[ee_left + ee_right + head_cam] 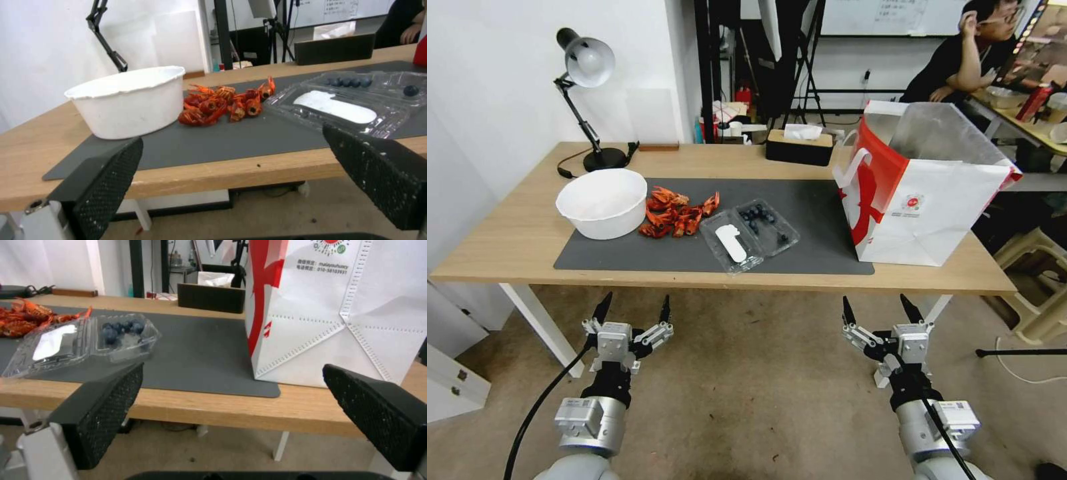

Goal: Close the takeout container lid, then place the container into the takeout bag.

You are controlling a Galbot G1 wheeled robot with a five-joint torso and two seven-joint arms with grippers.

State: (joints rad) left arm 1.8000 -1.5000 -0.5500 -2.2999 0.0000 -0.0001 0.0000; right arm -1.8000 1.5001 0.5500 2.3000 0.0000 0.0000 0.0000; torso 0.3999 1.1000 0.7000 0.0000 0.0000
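Note:
The clear takeout container (767, 225) lies opened flat on the grey mat, its berry-filled half (378, 83) (126, 335) toward the bag. Its lid (732, 244) (336, 108) (51, 341), marked by a white oblong sticker, lies flat beside that half, nearer the crayfish. The takeout bag (924, 193) (338, 310) stands upright and open at the table's right end, foil lining showing. My left gripper (632, 310) (231, 156) is held open just above table height, in front of the table's front edge, roughly in line with the bowl. My right gripper (879, 310) (231, 396) is held open just above table height, in front of the front edge, roughly in line with the bag.
A large white bowl (602, 202) (129, 100) and a pile of red crayfish (677, 213) (225, 105) sit left of the container. A black tissue box (799, 145) (211, 296) and a desk lamp (587, 93) stand at the back. The mat (820, 233) is bare between container and bag.

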